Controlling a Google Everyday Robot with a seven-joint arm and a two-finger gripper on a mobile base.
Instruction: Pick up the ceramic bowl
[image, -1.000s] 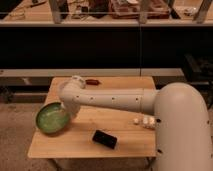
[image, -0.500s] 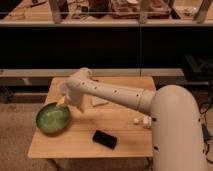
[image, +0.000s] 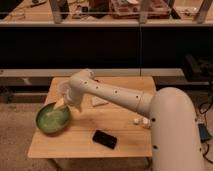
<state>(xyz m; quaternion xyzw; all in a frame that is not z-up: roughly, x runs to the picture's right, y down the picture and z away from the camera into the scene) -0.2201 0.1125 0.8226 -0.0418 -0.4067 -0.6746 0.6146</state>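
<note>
Glossy white rounded arm (image: 116, 95) dotted with dark holes, yellowish pincer (image: 61, 103) at its tip.

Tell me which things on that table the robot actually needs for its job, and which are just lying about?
Part of the job:
- ceramic bowl, green, at the left
- gripper, at the bowl's far rim

Just lying about:
- black phone, near the front edge
- pale cup, just beyond the gripper
- flat white item
- small white objects, at the right

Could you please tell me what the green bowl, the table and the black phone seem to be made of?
The green bowl: likely glazed ceramic, glossy sheen. The table: pale wood, matte. The black phone: smooth dark slab, perhaps glass or plastic. The pincer hangs at the bowl's rim.
</note>
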